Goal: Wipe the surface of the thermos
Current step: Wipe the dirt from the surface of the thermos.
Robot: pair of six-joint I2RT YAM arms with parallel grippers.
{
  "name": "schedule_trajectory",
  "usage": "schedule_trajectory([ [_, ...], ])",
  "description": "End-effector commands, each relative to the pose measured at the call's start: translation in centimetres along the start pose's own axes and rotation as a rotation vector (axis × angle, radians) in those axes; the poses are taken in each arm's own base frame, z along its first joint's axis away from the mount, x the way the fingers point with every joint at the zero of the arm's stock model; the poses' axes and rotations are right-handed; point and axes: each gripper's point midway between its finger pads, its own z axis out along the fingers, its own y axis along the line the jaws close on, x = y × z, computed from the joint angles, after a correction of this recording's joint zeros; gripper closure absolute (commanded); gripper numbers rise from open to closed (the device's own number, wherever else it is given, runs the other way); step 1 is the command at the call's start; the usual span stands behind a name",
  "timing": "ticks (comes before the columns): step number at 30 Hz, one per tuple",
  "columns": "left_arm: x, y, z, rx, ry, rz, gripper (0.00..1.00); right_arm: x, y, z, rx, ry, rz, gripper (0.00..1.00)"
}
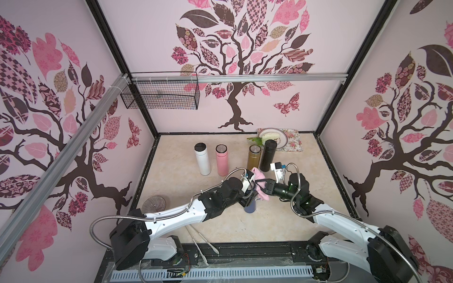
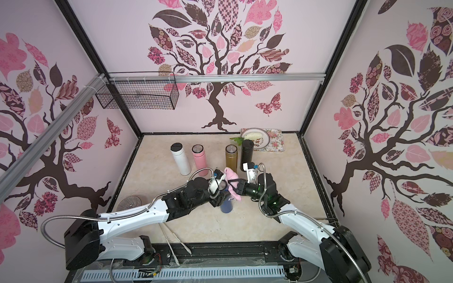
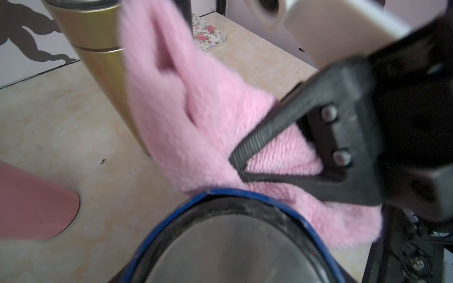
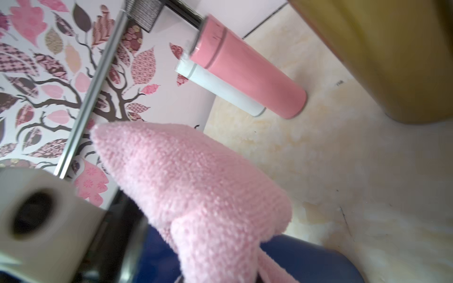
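The blue thermos (image 1: 250, 208) stands upright on the table (image 1: 171, 181), toward the front and roughly midway between my two arms; my left pincer (image 1: 248, 199) reaches it from my left side and is clenched on its upper body, though my own wrist hides the fingers in both top views; my left wrist view looks almost straight down on its blue-rimmed top, very close below the camera

My right pincer (image 1: 257, 185) comes in from my right side and is clamped tight on a pink cloth (image 1: 260, 174), pinching a fold of it; the cloth lies against the thermos's top edge on that side, and in my left wrist view the fluffy cloth (image 3: 196, 110) touches the blue rim; one end of it sticks up above my fingers, the other hangs down beside the thermos's body

Farther back four more stand upright in a loose row: a white thermos (image 1: 203, 159) and a pink thermos (image 1: 221, 160) close together, then, after a gap, a gold thermos (image 1: 253, 158) and a black thermos (image 1: 267, 155) side by side; the gold one is just behind the raised end of the cloth; behind the black one a plate (image 1: 279, 137) rests on a floral tray (image 1: 293, 144) at the far edge of the table
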Motion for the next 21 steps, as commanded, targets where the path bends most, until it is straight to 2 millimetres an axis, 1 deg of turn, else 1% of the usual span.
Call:
schedule_trajectory([
  [1, 0.6, 2.1, 1.0, -0.118, 0.012, -0.14, 1.0, 6.4, -4.4, 0.2, 0.087, 0.156, 0.099, 1.0],
  [2, 0.4, 2.3, 0.9, -0.135, 0.008, -0.168, 1.0, 7.4, -5.7, 0.0, 0.119, 0.162, 0.117, 1.0],
  [3, 0.3, 2.4, 0.8, -0.147, 0.006, -0.19, 1.0, 7.9, -6.3, -0.2, 0.135, 0.163, 0.126, 1.0],
  [5, 0.1, 3.1, 0.5, -0.21, 0.0, -0.257, 1.0, 8.4, -6.5, -0.2, 0.146, 0.156, 0.116, 1.0],
  [6, -0.1, 3.5, 0.3, -0.234, -0.004, -0.29, 1.0, 8.4, -6.0, -0.1, 0.14, 0.156, 0.099, 1.0],
  [9, -0.4, 5.1, -0.6, -0.347, -0.02, -0.426, 1.0, 8.2, -2.3, 1.1, 0.067, 0.155, -0.017, 1.0],
  [11, -0.9, 5.8, -1.3, -0.408, -0.008, -0.481, 1.0, 8.2, 1.3, 2.1, -0.022, 0.165, -0.102, 1.0],
  [14, -1.5, 5.7, -1.5, -0.434, 0.017, -0.52, 1.0, 7.4, 5.0, 3.0, -0.094, 0.117, -0.183, 1.0],
  [16, -1.9, 5.3, -1.2, -0.41, 0.012, -0.542, 1.0, 6.5, 6.6, 3.5, -0.132, 0.069, -0.206, 1.0],
  [18, -1.9, 5.0, -1.1, -0.398, 0.021, -0.563, 1.0, 5.3, 7.0, 3.8, -0.154, 0.0, -0.19, 1.0],
  [19, -2.0, 4.8, -1.0, -0.386, 0.024, -0.567, 1.0, 5.0, 6.9, 3.9, -0.156, -0.024, -0.183, 1.0],
  [21, -1.9, 4.7, -1.0, -0.38, 0.035, -0.574, 1.0, 4.6, 4.4, 4.4, -0.056, -0.066, -0.129, 1.0],
])
